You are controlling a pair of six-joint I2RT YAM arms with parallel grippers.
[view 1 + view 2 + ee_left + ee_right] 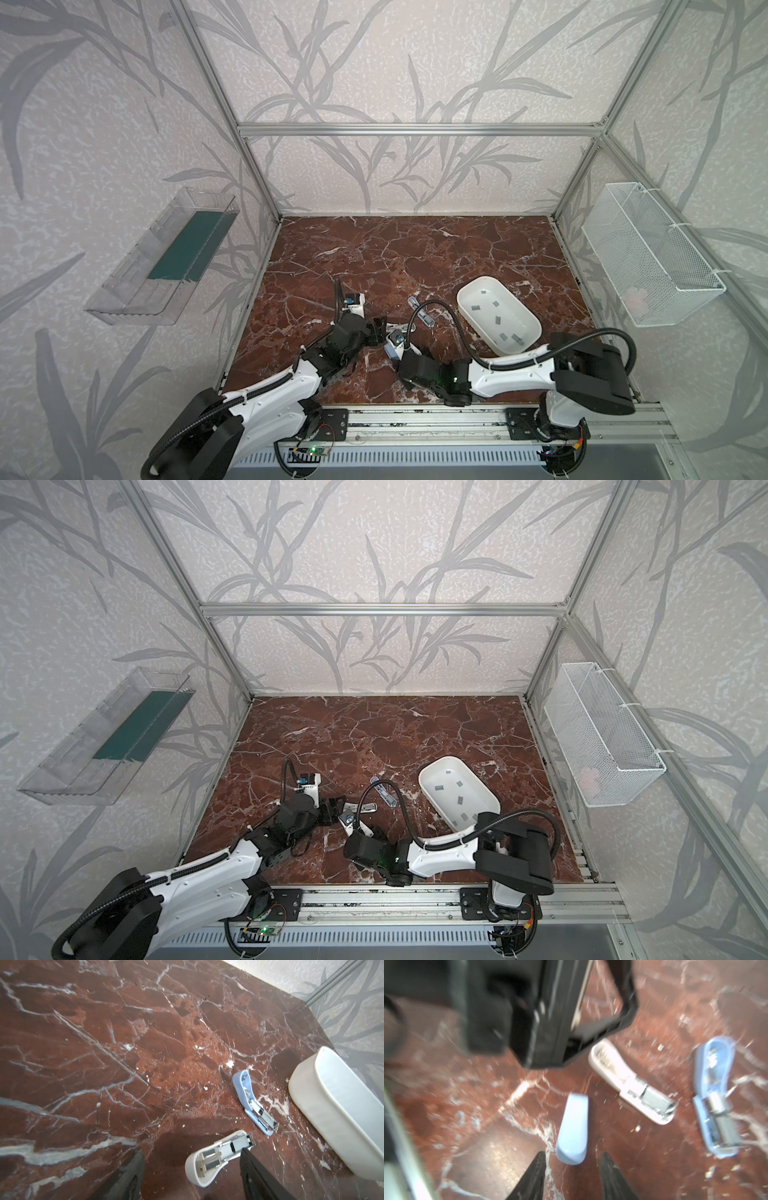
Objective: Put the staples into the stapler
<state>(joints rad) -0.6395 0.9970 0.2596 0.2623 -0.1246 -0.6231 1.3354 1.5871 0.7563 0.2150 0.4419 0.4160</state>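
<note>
**A:** Left gripper (192, 1152): jaws spread wide, clamping nothing. The white stapler (218, 1155) lies opened flat between them, with one finger at its magazine end. Touching or not, I can't say. My guess is that it's there to brace the stapler for loading.

**B:** And the right gripper (573, 1154)?

**A:** Parted too, and empty. A pale blue stapler piece (572, 1130) lies just ahead of the tips, with gaps on both sides. Whole closed stapler or only a shell? Too blurred to tell.

**B:** Further out?

**A:** A blue stapler (714, 1101), opened, lies beyond the white one. The staples (476, 308) lie loose in the white tub (517, 316), well outside the right jaws. I can make out none in either magazine. In both top views the arms partly cover the staplers.
</note>
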